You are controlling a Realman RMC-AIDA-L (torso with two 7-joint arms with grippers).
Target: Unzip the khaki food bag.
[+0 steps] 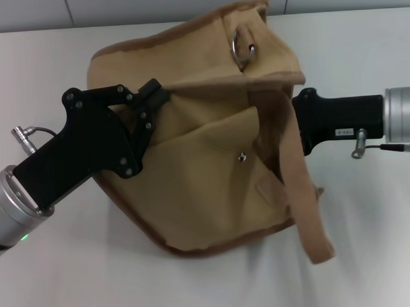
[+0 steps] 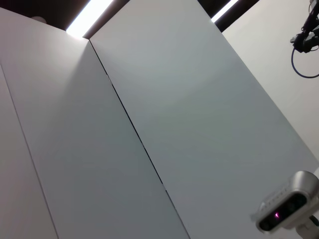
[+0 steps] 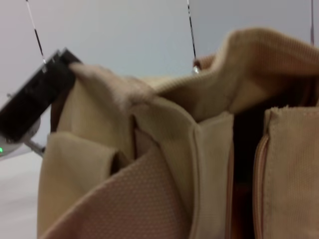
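The khaki food bag (image 1: 206,174) lies tilted on the white table, its front pocket with a small snap (image 1: 242,157) facing up. A silver ring-shaped pull (image 1: 244,48) shows near the bag's far top edge. My left gripper (image 1: 156,94) is at the bag's left upper side, shut on a fold of its fabric. In the right wrist view that fold (image 3: 92,74) is drawn up into a peak at the left gripper (image 3: 37,97). My right gripper (image 1: 305,120) is pressed against the bag's right side, its fingertips hidden behind a strap handle (image 1: 302,190).
The white table (image 1: 40,71) spreads all around the bag. A grey panelled wall (image 1: 153,6) runs along the table's far edge. The left wrist view shows only wall panels, ceiling light strips, a small camera (image 2: 286,206) and some black equipment with a cable.
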